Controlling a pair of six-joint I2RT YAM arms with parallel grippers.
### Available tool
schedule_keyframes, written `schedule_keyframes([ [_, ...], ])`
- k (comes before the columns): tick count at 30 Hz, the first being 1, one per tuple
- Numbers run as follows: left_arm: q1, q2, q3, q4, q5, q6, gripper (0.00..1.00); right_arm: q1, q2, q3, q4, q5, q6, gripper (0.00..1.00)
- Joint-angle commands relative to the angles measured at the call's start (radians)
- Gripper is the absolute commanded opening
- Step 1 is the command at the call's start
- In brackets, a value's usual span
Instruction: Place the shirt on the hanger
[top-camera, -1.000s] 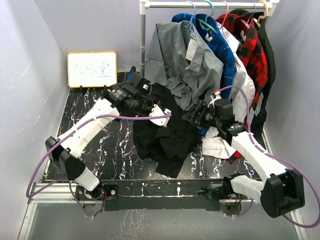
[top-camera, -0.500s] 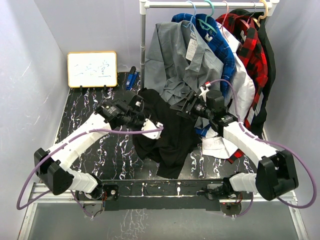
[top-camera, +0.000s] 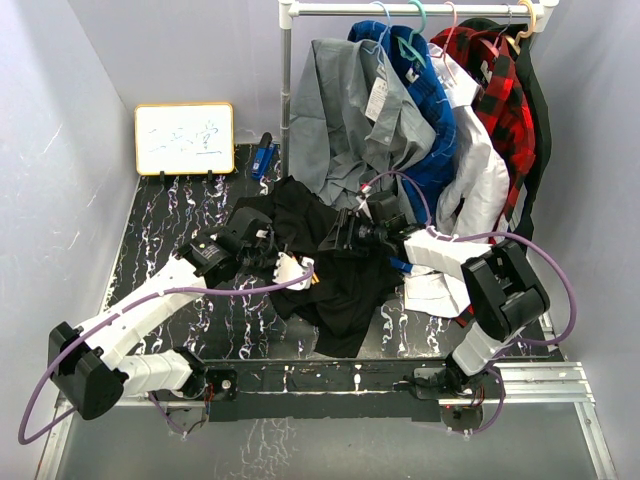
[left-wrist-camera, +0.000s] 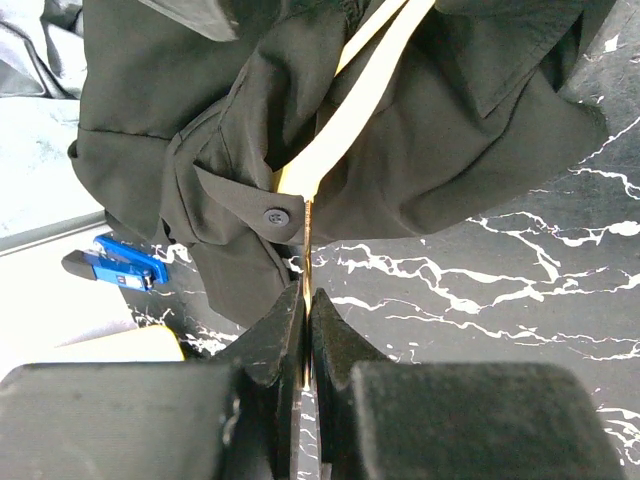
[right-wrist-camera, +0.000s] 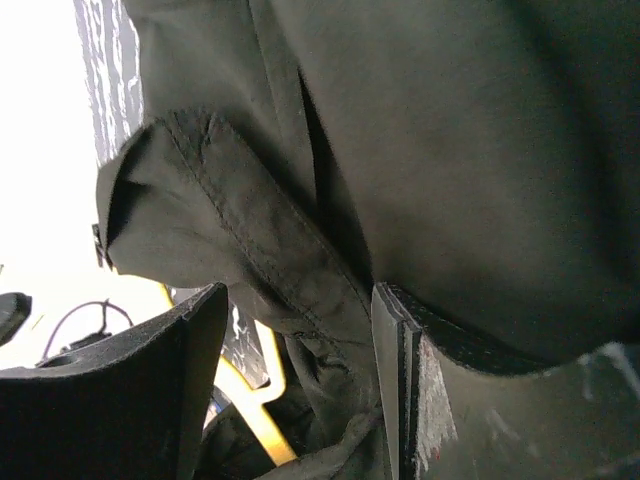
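Observation:
The black shirt (top-camera: 345, 290) lies bunched on the marbled table (top-camera: 170, 230), between the two arms. My left gripper (top-camera: 303, 272) sits at its left edge and is shut on the thin yellow-orange hanger (left-wrist-camera: 345, 115). In the left wrist view the hanger runs up from the jaws and passes a buttoned fold of the shirt (left-wrist-camera: 200, 120). My right gripper (top-camera: 337, 237) is pressed into the top of the shirt, open. A stitched fold of the shirt (right-wrist-camera: 270, 260) lies between its fingers, and a piece of the hanger (right-wrist-camera: 258, 400) shows below.
A rail (top-camera: 420, 9) at the back holds a grey shirt (top-camera: 345, 120), a blue one, a white one and a red plaid shirt (top-camera: 500, 90), all hanging down to the table beside my right arm. A whiteboard (top-camera: 184, 138) and a blue object (top-camera: 263, 158) stand back left.
My right gripper has swung left from the hanging clothes onto the black shirt, its jaws narrowing slightly. My left gripper has drawn back toward the near left, still holding the hanger.

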Motion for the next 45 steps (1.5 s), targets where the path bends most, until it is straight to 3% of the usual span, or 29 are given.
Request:
schedule_keyframes([
  [1, 0.003, -0.039, -0.009, 0.035, -0.039, -0.039, 0.0, 0.046, 0.024, 0.067, -0.027, -0.002, -0.105, 0.56],
  [10, 0.003, -0.031, 0.028, 0.052, -0.051, -0.042, 0.0, 0.088, 0.009, 0.037, -0.101, 0.097, -0.161, 0.65],
  [12, 0.002, -0.028, 0.05, 0.049, -0.052, -0.044, 0.0, 0.097, 0.006, 0.023, -0.1, 0.113, -0.163, 0.55],
  [16, 0.003, -0.012, 0.109, 0.034, -0.049, -0.061, 0.0, 0.102, -0.006, 0.012, -0.055, 0.09, -0.141, 0.14],
  [18, 0.003, -0.006, 0.13, 0.029, -0.046, -0.065, 0.0, 0.108, -0.02, 0.021, -0.042, 0.089, -0.131, 0.0],
  [30, 0.003, 0.006, 0.09, 0.051, -0.062, -0.052, 0.0, 0.191, -0.159, 0.252, -0.227, 0.178, -0.134, 0.0],
  [37, 0.003, -0.003, 0.08, 0.04, -0.063, -0.058, 0.0, 0.204, -0.205, 0.191, -0.239, 0.214, -0.133, 0.0],
  [38, 0.003, -0.009, 0.079, 0.024, -0.061, -0.056, 0.0, 0.204, -0.206, 0.171, -0.243, 0.238, -0.136, 0.09],
  [39, 0.003, -0.017, 0.074, -0.002, -0.056, -0.05, 0.0, 0.204, -0.205, 0.153, -0.246, 0.259, -0.142, 0.31],
  [40, 0.003, -0.029, 0.059, -0.025, -0.054, -0.037, 0.0, 0.204, -0.2, 0.134, -0.241, 0.272, -0.149, 0.41],
  [42, 0.003, -0.067, 0.001, -0.057, -0.047, -0.01, 0.0, 0.203, -0.185, 0.106, -0.223, 0.282, -0.156, 0.51],
  [45, 0.002, -0.144, -0.124, -0.085, -0.013, 0.02, 0.0, 0.203, -0.144, 0.085, -0.183, 0.276, -0.153, 0.54],
])
